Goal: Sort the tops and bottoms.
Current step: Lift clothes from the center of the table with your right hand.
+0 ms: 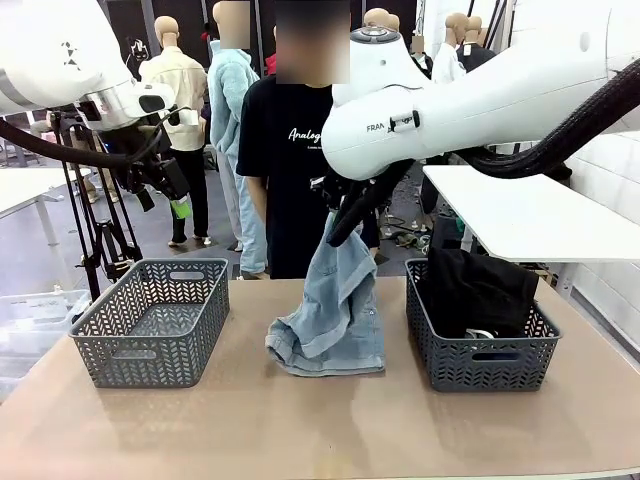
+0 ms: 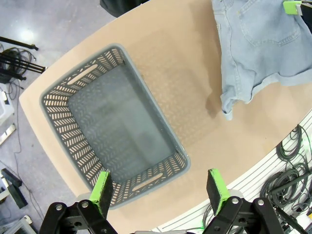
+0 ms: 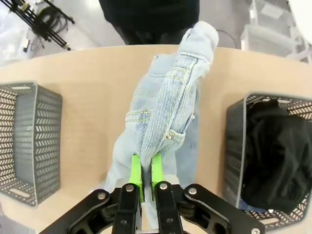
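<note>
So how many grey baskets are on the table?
2. One basket sits on the robot's left side of the table with nothing inside; the other basket sits on the right, holding a black garment. None seem hidden.

1. Two baskets on the table: the left basket and the right basket, well apart.
2. Between them, the shorts hang from the right gripper, lower end resting on the table.
3. A top lies in the right basket.
4. The left gripper hangs above the left basket.
5. A person stands at the far side, behind the shorts.
</note>
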`<state>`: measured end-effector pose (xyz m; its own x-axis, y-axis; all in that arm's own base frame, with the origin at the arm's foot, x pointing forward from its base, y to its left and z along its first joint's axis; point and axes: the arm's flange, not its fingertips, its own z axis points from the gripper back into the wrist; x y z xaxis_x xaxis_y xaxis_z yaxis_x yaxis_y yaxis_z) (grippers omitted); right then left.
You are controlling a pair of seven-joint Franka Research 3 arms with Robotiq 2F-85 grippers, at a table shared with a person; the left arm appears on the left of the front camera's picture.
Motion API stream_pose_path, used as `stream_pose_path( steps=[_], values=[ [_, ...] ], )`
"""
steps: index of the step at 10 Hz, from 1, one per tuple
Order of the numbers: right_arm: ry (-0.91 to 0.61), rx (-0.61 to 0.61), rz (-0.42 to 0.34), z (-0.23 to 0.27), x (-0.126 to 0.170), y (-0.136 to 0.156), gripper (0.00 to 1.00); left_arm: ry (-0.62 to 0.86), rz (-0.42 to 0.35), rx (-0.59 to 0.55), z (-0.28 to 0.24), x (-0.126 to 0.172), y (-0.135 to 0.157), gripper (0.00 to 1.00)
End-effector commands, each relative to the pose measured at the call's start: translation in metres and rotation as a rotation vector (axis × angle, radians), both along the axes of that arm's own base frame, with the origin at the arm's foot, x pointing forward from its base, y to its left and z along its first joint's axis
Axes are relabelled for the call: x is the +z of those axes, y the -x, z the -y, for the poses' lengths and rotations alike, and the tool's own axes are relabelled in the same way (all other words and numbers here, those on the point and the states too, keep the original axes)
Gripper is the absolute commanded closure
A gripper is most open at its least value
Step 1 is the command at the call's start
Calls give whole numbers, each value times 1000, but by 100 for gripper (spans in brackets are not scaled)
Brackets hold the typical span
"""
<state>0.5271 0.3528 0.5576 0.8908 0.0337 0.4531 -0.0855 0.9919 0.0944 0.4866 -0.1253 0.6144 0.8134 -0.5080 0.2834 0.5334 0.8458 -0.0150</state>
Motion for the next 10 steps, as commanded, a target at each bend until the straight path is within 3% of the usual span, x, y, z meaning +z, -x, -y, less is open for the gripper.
stream_pose_path(
  steps=[1,5,8,10],
  values=[
    [16,-42,-13,6,-21,-15,100,3,9,3,-1,1,0,0],
    [16,-23,-35,9,-25,-16,100,3,9,3,-1,1,0,0],
    [22,-30,179,2,78,-9,100,3,9,3,-1,1,0,0],
    [-17,1,213,0,124,-6,100,3,9,3,-1,1,0,0]
  ],
)
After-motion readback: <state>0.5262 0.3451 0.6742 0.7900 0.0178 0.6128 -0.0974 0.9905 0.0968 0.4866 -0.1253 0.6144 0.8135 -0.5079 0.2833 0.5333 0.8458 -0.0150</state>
